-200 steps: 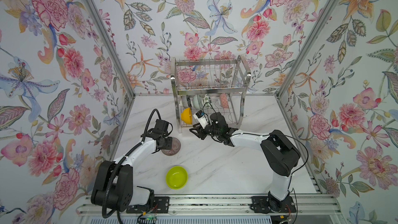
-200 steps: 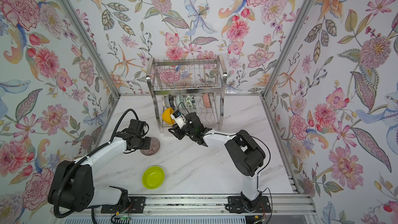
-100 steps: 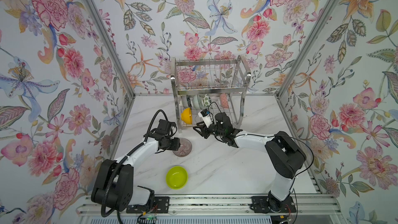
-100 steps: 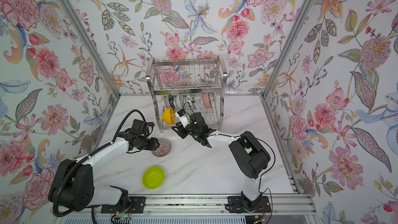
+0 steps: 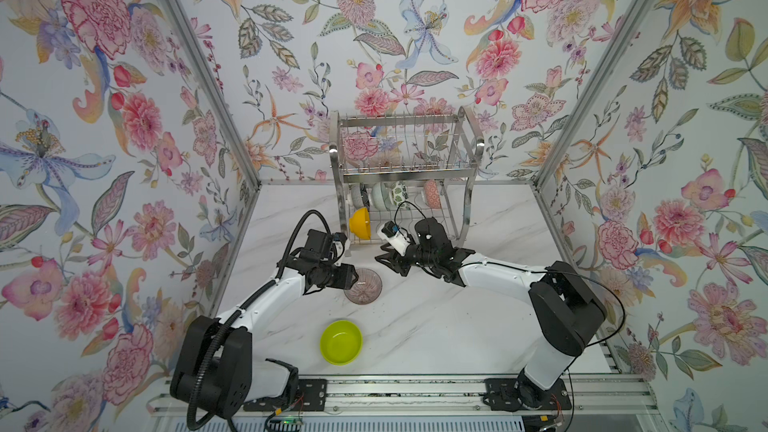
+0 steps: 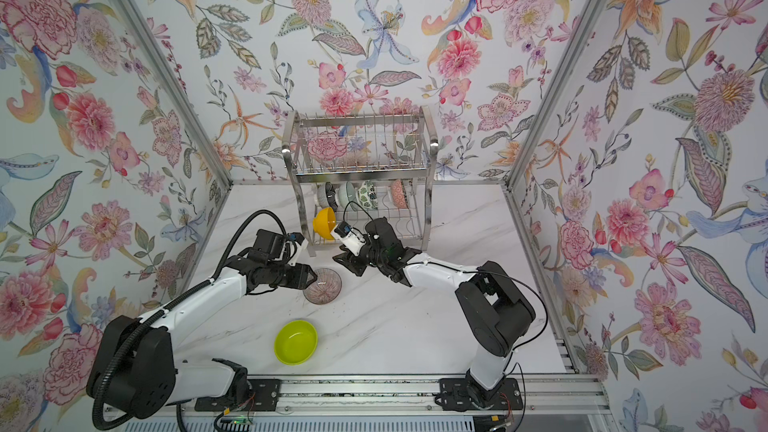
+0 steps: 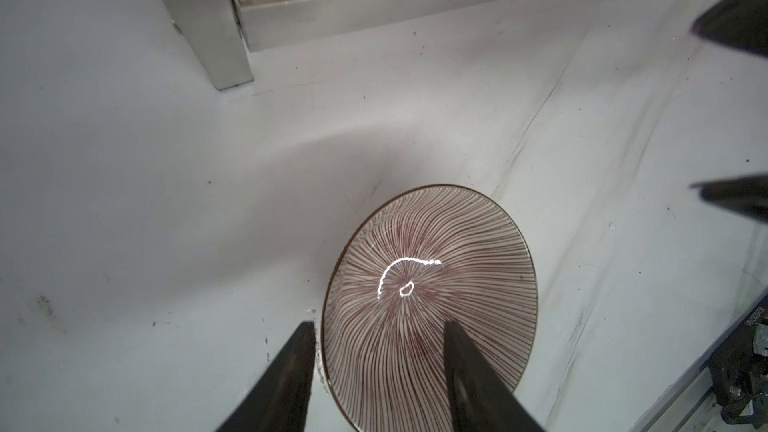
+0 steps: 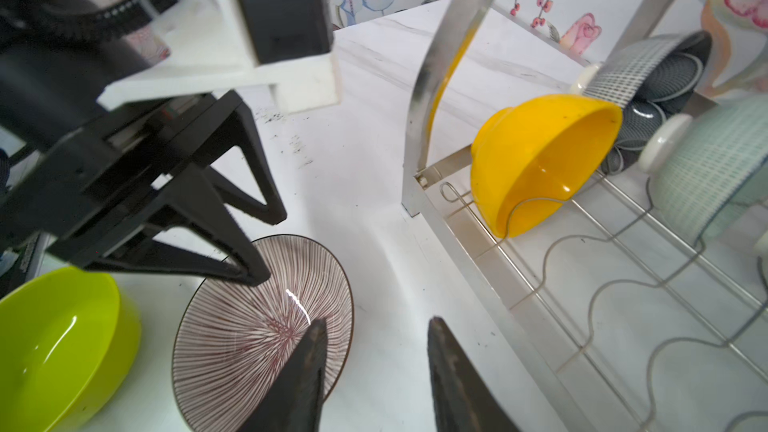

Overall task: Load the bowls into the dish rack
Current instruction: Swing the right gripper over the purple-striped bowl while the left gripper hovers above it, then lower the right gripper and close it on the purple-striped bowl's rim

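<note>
Both arms are reaching toward the middle.
Left gripper [image 5: 352,278] is over the ribbed bowl's rim, jaws apart; right gripper [image 5: 388,263] is hovering, jaws apart, empty.

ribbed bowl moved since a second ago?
Yes. In both top views the ribbed bowl slid right, from up-left of the lime green bowl to up-right of it.

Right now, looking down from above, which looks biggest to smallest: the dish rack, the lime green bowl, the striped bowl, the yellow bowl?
In a top view:
1. dish rack, by far.
2. lime green bowl and striped bowl: nearly alike, the striped one partly hidden, so unranked.
3. yellow bowl, seen on edge.
</note>
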Controlling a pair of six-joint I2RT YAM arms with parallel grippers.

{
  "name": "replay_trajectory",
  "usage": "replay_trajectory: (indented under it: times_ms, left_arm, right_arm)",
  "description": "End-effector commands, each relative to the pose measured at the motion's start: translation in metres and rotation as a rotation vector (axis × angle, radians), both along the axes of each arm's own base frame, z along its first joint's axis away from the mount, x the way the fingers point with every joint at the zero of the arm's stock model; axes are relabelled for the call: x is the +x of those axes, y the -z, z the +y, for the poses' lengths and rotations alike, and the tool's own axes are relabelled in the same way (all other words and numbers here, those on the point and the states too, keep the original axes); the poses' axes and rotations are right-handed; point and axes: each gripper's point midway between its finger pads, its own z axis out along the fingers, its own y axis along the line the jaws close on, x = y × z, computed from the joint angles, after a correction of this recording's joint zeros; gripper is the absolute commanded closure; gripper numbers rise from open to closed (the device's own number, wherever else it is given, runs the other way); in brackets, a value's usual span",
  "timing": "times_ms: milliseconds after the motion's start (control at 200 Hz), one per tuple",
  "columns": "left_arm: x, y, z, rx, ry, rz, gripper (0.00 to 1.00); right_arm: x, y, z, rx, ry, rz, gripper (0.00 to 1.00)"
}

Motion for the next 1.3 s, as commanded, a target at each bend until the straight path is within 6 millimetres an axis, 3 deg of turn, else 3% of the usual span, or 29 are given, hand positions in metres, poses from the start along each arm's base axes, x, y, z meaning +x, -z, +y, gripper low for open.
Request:
replay_trajectory:
  times_ms: [0,225,545,686,1296]
  left_arm:
    - [0.01,-0.013,0.011,0.012,-0.045,-0.061,0.45]
    - [0.012,-0.014,0.022,0.041,-0.079,-0.07,0.4]
    - [0.014,-0.011,0.033,0.09,-0.114,-0.069,0.39]
    - [0.015,-0.009,0.039,0.12,-0.131,-0.07,0.39]
    - [0.02,-0.011,0.051,0.142,-0.177,-0.074,0.36]
  right_arm:
    - [-0.025,0.002,0.002,-0.152,-0.144,-0.098,0.57]
    - [-0.049,0.024,0.001,-0.376,-0.252,-0.2,0.55]
    - [-0.076,0.029,-0.001,-0.441,-0.415,-0.29,0.53]
    - [-0.082,0.029,0.002,-0.459,-0.461,-0.307,0.53]
    - [-0.092,0.063,0.011,-0.643,-0.573,-0.382,0.58]
